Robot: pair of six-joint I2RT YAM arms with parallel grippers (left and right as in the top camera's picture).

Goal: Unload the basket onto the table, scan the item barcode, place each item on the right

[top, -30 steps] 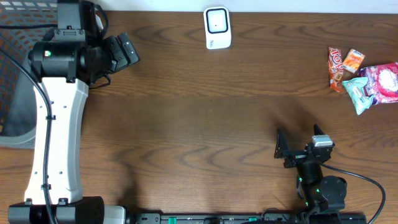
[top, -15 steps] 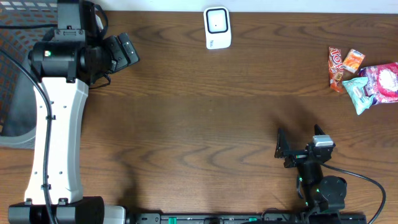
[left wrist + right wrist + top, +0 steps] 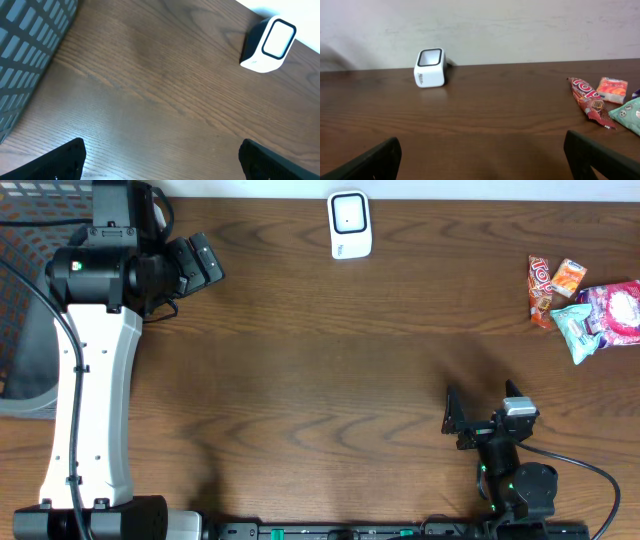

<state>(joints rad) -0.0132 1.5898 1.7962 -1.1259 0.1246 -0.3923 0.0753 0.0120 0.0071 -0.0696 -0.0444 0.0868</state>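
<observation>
At the far edge of the counter (image 3: 330,350), about midway along it, a white barcode scanner (image 3: 350,224) stands with its dark-framed window facing up and towards the near side. Well to its right, close to the counter's right edge, lies a cluster of snack items: a long red wrapper (image 3: 540,290), a small orange packet (image 3: 568,277) just beside it, a teal packet (image 3: 578,330) nearer the viewer, and a pink packet (image 3: 620,310) at the extreme right, partly overlapping the teal one. None of these items is touched by either arm. A grey mesh basket (image 3: 20,300) occupies the far-left corner.

Left arm: white and black, reaching from the near-left edge up to the far left, beside the basket. The left pincer (image 3: 160,161) has its fingers apart and holds nothing; its wrist view looks down on bare wood, with the scanner at upper right and the basket's mesh wall at left.

Right arm: folded low at the near edge, right of centre. The right pincer (image 3: 482,159) is likewise spread wide and empty; its wrist view faces the far wall (image 3: 520,25), with the scanner to the left and the red wrapper, orange packet and teal packet to the right.
</observation>
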